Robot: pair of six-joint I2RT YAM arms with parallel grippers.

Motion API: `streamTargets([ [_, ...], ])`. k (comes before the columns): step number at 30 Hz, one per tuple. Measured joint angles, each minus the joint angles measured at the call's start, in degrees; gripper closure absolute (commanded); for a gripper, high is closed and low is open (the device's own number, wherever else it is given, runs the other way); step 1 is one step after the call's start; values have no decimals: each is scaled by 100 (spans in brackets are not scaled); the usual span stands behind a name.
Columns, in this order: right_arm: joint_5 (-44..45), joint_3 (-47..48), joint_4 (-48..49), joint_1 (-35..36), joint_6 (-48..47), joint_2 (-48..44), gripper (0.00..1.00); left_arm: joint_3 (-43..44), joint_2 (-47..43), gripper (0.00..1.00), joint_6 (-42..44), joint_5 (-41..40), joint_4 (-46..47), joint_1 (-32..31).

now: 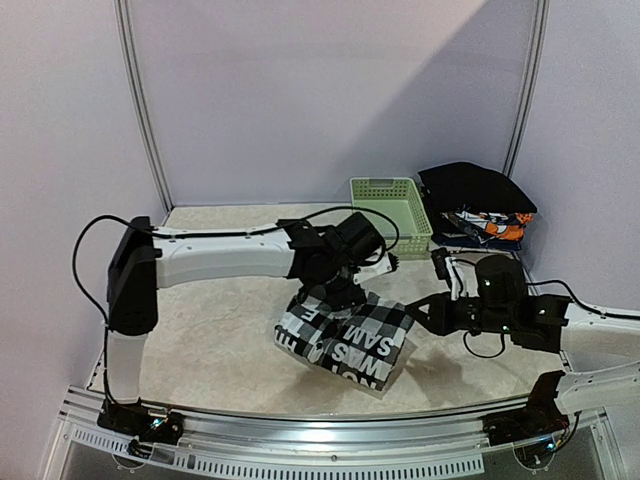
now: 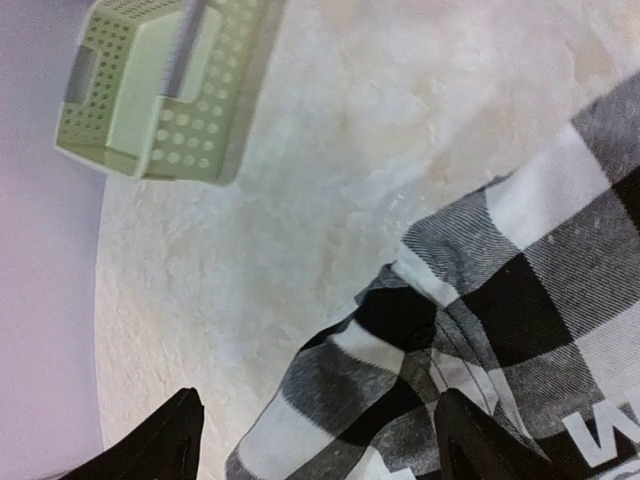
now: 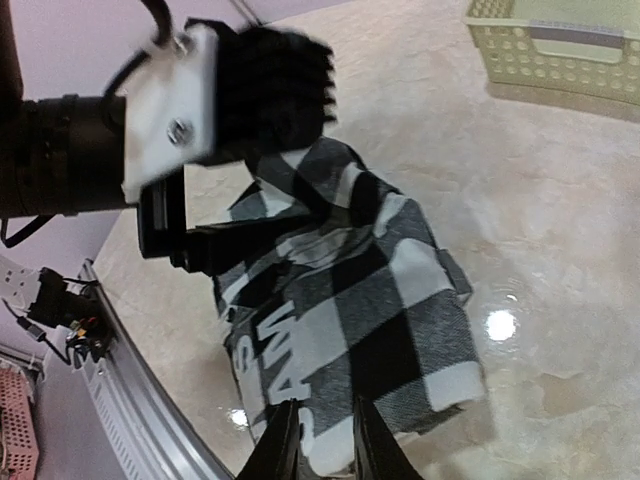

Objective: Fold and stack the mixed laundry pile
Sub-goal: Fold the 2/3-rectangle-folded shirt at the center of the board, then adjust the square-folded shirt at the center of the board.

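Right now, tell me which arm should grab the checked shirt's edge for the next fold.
Left, probably. The left end effector hangs open astride the checked shirt's edge; the right end effector sits at another edge, fingers close together.

**Robotics laboratory test cell.** A beige mottled tabletop is enclosed by plain pale lilac wall panels set between grey metal tubular posts. Two white-and-black robot arms, the left arm and the right arm, are bolted to a slotted aluminium rail along the near edge. An exposed black cable loops from the left arm. A pale green perforated plastic basket stands at the back of the tabletop.
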Motion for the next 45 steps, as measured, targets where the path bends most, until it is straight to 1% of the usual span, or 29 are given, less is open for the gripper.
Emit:
streamTargets([
  [3, -496, 0, 382, 2, 2, 234, 80, -299, -544, 25, -363, -61, 214, 9],
  [6, -911, 15, 688, 46, 22, 627, 79, -667, -1019, 35, -721, -15, 422, 31],
  [8, -1095, 72, 787, 101, 44, 892, 79, -870, -1165, 43, -907, 85, 518, 52],
  [10, -1252, 177, 911, 160, 63, 1215, 79, -1088, -1207, 47, -1069, 234, 614, 83],
  [14, -1261, 282, 1123, 195, 76, 1790, 79, -1456, -1134, 51, -1305, 562, 717, 238],
  [18, -896, 284, 1126, 192, 85, 2243, 79, -1591, -981, 54, -1473, 857, 955, 568],
  [23, -605, 190, 1331, 162, 109, 2804, 80, -1598, -645, 55, -1617, 1115, 1364, 1016],
  [27, -616, 79, 1860, 140, 214, 3477, 80, -1582, -190, 56, -1718, 1246, 1617, 1272],
  [31, -697, 68, 2483, 118, 313, 3805, 79, -1582, 184, 58, -1832, 1307, 1768, 1462],
  [34, -750, 105, 2747, 109, 358, 3967, 79, -1582, 269, 58, -1934, 1342, 1864, 1569],
  [36, -761, 160, 2695, 101, 356, 3980, 77, -1591, 260, 57, -1980, 1296, 1923, 1591],
  [39, -778, 345, 2341, 87, 306, 3941, 74, -1775, 149, 54, -2065, 1182, 2000, 1593],
  [45, -769, 811, 1117, 63, -26, 3353, 68, -2398, -702, 46, -2304, 824, 1917, 1591],
])
